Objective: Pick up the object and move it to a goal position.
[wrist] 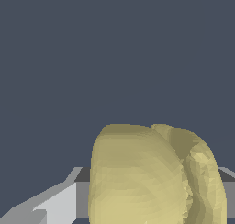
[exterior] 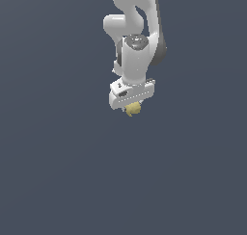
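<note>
plain dark slate-blue backdrop (exterior: 53,171), flat, uniform, no visible edges

The white arm (exterior: 137,32) is reaching straight down from above, its wrist pointing downward. The gripper (exterior: 132,105) is hanging at its end, its fingers (wrist: 55,204) closing around the pale-yellow object (exterior: 133,109).

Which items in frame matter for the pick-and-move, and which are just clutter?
Job:
- pale-yellow blob, sitting between the fingers of the hand; fills much of the wrist view
- hand

Lying about:
- nothing else visible; only the plain dark grey background. No goal marker shows.
</note>
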You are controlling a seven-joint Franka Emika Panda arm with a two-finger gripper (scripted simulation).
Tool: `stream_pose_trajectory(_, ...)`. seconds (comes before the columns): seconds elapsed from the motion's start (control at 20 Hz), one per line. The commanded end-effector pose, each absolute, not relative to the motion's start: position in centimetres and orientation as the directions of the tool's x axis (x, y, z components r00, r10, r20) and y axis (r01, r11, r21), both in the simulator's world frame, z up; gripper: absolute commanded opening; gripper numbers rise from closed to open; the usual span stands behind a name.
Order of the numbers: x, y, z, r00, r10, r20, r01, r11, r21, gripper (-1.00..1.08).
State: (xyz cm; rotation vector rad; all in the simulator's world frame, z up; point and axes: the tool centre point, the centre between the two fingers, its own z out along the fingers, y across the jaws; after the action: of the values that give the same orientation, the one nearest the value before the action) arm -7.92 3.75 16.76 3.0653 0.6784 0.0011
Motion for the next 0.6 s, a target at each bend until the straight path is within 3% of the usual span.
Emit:
stream_pose_trajectory(0.0, -7.6, 5.8, 19.3, 0.907, 0.422, 0.0, 0.422, -0.907, 0.002, -1.0)
stream_pose_trajectory(0.55, -5.8, 14.3, 29.8, 0.907, 0.422, 0.0, 0.422, -0.907, 0.001, -1.0)
